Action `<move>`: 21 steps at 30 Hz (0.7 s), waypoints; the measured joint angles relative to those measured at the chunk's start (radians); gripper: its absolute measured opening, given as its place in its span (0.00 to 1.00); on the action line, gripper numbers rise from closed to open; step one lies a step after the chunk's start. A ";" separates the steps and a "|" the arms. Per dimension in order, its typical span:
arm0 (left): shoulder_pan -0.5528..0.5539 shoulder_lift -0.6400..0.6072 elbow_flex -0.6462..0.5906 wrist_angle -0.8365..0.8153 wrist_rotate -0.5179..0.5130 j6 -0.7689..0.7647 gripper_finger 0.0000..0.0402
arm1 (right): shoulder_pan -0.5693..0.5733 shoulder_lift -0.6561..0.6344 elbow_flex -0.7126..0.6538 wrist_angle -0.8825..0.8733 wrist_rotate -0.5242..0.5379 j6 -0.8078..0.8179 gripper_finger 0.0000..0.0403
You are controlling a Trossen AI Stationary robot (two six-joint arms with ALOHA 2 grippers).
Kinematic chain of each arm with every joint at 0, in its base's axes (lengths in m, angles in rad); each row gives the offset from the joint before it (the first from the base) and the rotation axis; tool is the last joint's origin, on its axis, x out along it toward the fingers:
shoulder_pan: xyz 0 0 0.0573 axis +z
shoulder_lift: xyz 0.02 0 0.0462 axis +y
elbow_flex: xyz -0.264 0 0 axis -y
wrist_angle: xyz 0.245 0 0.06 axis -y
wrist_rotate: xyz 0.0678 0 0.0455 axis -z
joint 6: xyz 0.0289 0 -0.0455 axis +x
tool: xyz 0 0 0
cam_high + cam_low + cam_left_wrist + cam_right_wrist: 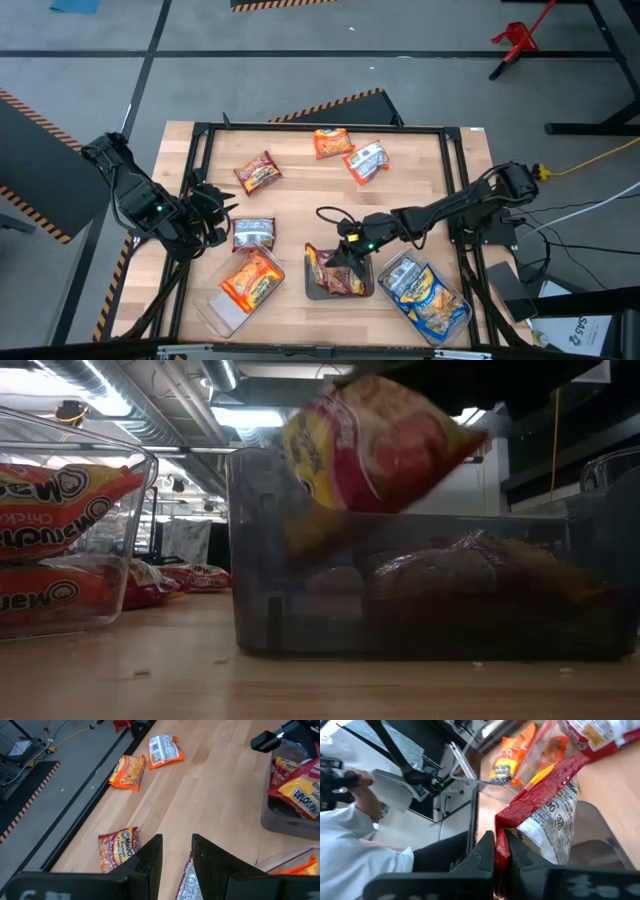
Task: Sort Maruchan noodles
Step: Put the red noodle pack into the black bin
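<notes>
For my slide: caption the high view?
Right gripper lowers a dark red Maruchan packet into the middle tray.

Three trays (203, 305) sit along the wooden table's (300, 200) edge.

orange packets (250, 279) in a clear tray (214, 311), dark red packets (341, 277) in a grey tray (314, 292), light wood surface (300, 190).
</notes>
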 joint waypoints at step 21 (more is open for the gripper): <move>0.001 0.000 0.000 -0.021 -0.038 -0.007 0.25 | 0.000 0.015 -0.187 0.365 -0.069 0.106 0.00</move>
